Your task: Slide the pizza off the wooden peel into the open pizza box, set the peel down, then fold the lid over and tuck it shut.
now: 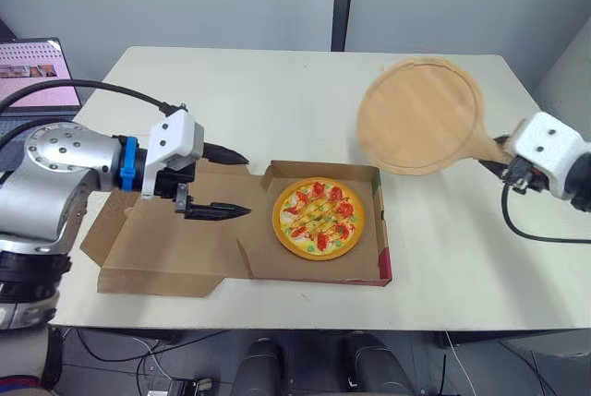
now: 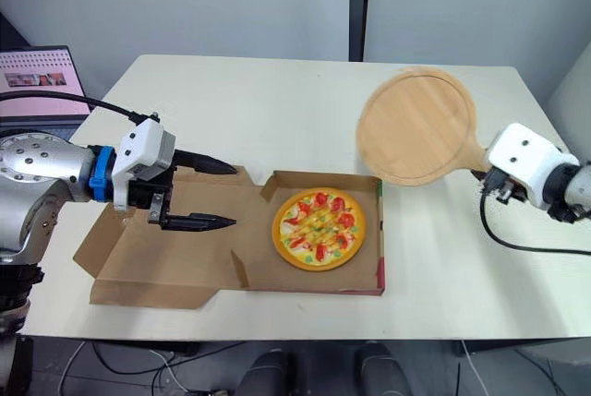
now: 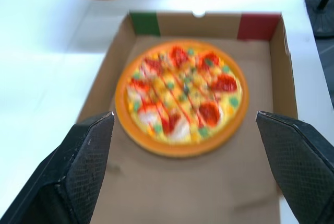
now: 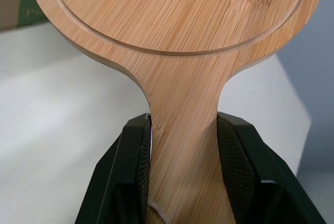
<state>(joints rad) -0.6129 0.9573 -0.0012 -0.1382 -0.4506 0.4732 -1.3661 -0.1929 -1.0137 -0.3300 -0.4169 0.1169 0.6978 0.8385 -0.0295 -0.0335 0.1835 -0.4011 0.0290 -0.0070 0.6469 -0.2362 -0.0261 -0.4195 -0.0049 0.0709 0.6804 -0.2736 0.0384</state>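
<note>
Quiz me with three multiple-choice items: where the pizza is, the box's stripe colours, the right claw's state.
1. The pizza lies: A on the peel; B in the box; C half on each.
2. The stripes on the box's end wall are: A green and red; B blue and yellow; C black and white.
3. The right claw is: A open, empty; B shut on the peel's handle; C shut on the box.
Answers: 1 B, it sits flat on the tray floor; 2 A, the left wrist view shows both; 3 B, it clamps both sides of the handle.
</note>
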